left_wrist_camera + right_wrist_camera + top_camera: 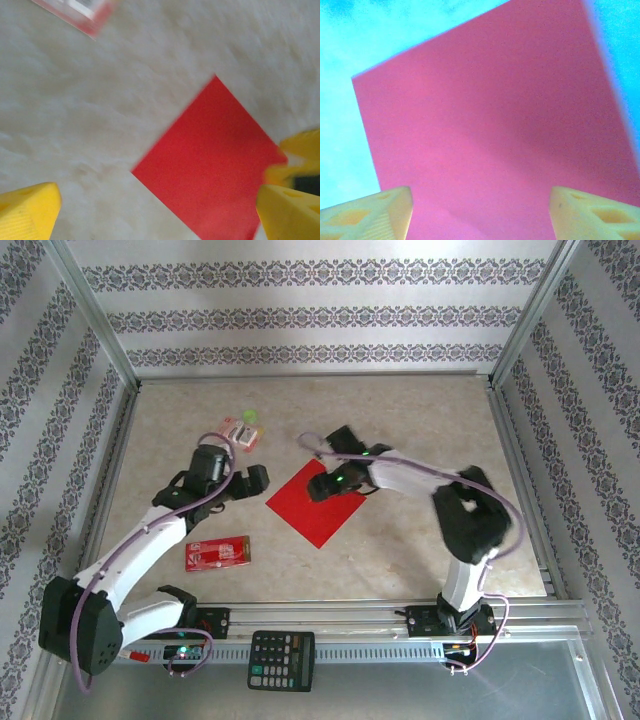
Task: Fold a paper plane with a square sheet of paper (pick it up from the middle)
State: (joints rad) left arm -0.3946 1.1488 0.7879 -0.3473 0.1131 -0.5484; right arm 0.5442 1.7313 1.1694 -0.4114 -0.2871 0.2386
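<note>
Right, from the top camera I have the square sheet of paper (pixel 315 515) lying flat near the middle of the table (pixel 420 420), turned like a diamond with corners at 12, 3, 6 and 9 o'clock.

The right arm rises from its base at the table's 5 o'clock, bends sharply at an elbow out at the sheet's 3 o'clock, and runs its forearm toward 9 o'clock; the right gripper (pixel 322 488) hangs over the sheet's 12 o'clock corner. On its wrist camera the two yellow fingers (pixel 370 215) stand wide apart, released, with nothing between them; the sheet spreads out beneath, and I cannot tell whether the tips touch it.

The left arm starts at the table's 7 o'clock and stretches long toward 1 o'clock; its wrist turns so that the left gripper (pixel 258 480) points to 3 o'clock, just beside the sheet's 9 o'clock corner and apart from it. Its fingers (pixel 30 212) are also spread wide and hold nothing; in that blurred wrist view, bare table and a corner of the sheet lie between them.

A smaller red packet (pixel 218 553) lies at the sheet's 8 o'clock, well apart; a calculator (pixel 281 647) sits at 6 o'clock on the near rail, between the two bases.
</note>
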